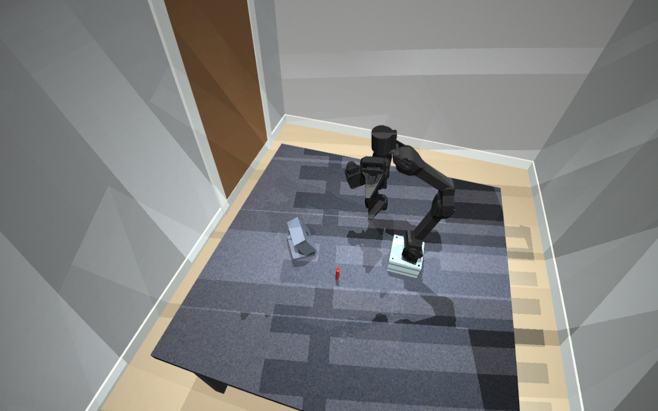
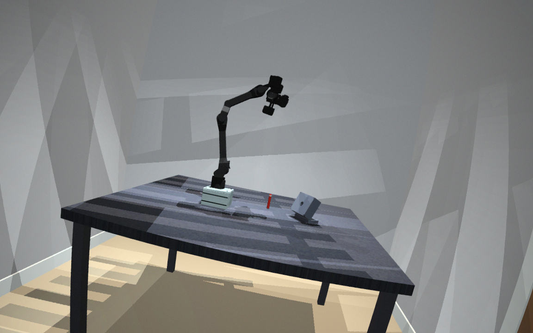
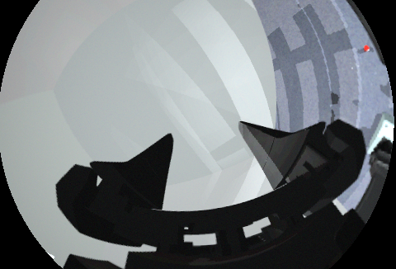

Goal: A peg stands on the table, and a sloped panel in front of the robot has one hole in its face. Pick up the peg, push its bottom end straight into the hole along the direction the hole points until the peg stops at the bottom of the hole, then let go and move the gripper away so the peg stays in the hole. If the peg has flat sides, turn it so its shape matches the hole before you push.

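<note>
- While the gripper (image 1: 370,208) (image 2: 271,99) (image 3: 206,130) is positioned high above the table (image 1: 229,327) (image 2: 235,252) (image 3: 289,17), its two fingers stand wide apart, with nothing between them.
- The red peg (image 1: 337,274) (image 2: 269,201) (image 3: 366,48) stands upright on the table, below and well apart from the gripper.
- The sloped panel (image 1: 299,234) (image 2: 307,206) is also located below the gripper, near the peg but not touching it; its hole (image 2: 301,203) is unoccupied.
- The pale base block (image 1: 402,269) (image 2: 215,198) (image 3: 381,130) supports the arm (image 1: 429,177) (image 2: 222,142), lower than the gripper.
- Beyond the fingertips, the wrist view shows mostly wall (image 3: 165,75).
</note>
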